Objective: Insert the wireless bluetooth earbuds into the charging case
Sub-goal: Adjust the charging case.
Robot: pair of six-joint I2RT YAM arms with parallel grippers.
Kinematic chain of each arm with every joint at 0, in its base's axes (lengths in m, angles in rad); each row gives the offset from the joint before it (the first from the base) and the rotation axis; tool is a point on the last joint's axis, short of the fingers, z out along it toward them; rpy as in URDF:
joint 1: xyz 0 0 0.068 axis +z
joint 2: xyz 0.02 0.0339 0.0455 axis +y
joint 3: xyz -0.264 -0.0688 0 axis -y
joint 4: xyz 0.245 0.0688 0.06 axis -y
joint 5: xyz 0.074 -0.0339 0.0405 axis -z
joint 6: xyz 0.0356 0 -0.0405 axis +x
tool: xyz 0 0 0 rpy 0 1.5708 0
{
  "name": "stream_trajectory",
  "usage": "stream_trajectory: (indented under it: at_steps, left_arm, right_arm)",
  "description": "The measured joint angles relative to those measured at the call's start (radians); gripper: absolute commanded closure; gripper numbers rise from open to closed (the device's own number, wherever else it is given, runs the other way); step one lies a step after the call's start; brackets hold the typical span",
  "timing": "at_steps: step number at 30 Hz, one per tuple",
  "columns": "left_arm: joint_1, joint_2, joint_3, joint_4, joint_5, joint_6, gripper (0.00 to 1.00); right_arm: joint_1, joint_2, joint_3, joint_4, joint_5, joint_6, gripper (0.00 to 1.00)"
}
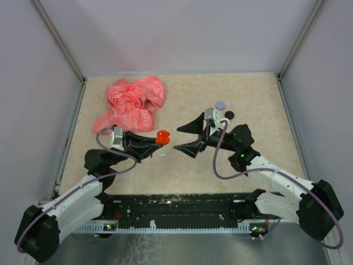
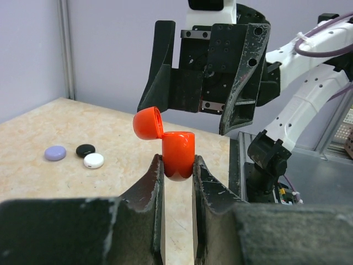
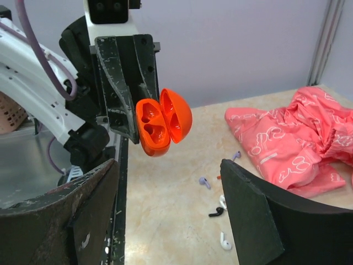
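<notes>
Left gripper [image 1: 156, 140] is clenched on the red charging case [image 2: 178, 152], and we see its two fingers pressing the lower half of the case from either side. The case is held up off the table [image 1: 248, 94], with its hinged lid tipped open to one side. In the right wrist view the open mouth faces that camera, and we can make out two hollows in the lower half, both showing red.

Right gripper [image 1: 177, 138] is spread wide with nothing between its fingers. It hangs just across from the case, pointed at it and near it, but not touching it.

We find the earbuds lying loose on the table, not in the case. The right wrist view shows them scattered between the case and the pink cloth [image 3: 298, 132]. One pale purple earbud [image 3: 204, 181] lies nearest the case and another purple one [image 3: 236, 155] lies close to the edge of the cloth. A black earbud [image 3: 216, 212] sits between two white ones [image 3: 225, 241]. A tiny red speck lies near the first purple one, but we cannot tell what it is.

Three small round discs lie well apart from the earbuds: a purple disc [image 2: 55, 153], a black disc [image 2: 85, 149] and a white disc [image 2: 94, 160], close together.

The crumpled cloth lies at the far left of the table.
</notes>
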Motion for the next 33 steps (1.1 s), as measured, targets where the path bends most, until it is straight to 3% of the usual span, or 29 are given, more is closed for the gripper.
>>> stream_trajectory:
  at_steps: [5, 15, 33]
  left_arm:
    - [0.0, 0.059, 0.0, 0.119, 0.039, -0.039, 1.0]
    - [-0.011, 0.119, 0.018, 0.285, 0.058, -0.089, 1.0]
    - [-0.04, 0.122, 0.032, 0.267, 0.042, -0.065, 1.0]
  right_arm:
    - [0.003, 0.055, -0.027, 0.185, -0.028, 0.054, 0.32]
    - [0.035, 0.123, -0.03, 0.343, -0.034, 0.116, 0.4]
    - [0.074, 0.175, -0.03, 0.482, -0.039, 0.191, 0.56]
